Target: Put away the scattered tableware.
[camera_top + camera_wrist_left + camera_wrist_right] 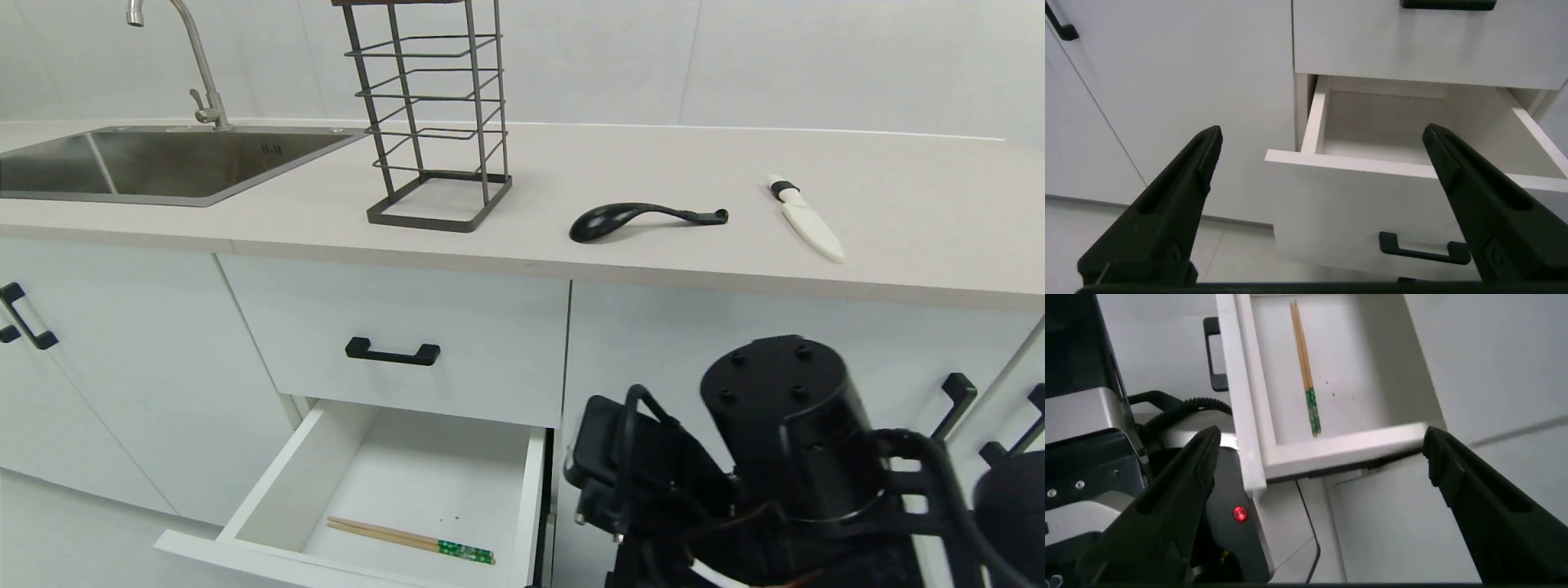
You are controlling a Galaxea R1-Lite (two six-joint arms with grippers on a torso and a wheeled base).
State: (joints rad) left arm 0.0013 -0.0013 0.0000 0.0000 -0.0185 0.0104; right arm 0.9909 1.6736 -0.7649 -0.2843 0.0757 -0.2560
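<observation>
Nearest, the left gripper (1321, 137) hangs with its fingers spread wide and nothing between them, in front of the pulled-out drawer (1355, 204). The right gripper (1321, 437) is likewise spread open and holds nothing, above the drawer's (1245, 392) front corner.

The drawer (268, 467) is the lower one of two and stands open below the table. A pair of chopsticks (411, 540) lies flat on its floor close to the front wall. Their long axis runs roughly along that wall, with the green patterned ends to the robot's right. Above it, the upper drawer is shut, with a black handle (392, 353) on its face.

On the table (653, 163), a black spoon (637, 219) lies near the front edge, its bowl to the left and its curved handle pointing right. Well apart to its right lies a white knife (804, 216), set on a slant, with its black-banded end farther back and its tapered end toward the front right.

Left of the spoon stands an upright wire rack (437, 122). Beyond it to the left is a steel sink (163, 159) with a faucet (196, 65) at the back.
</observation>
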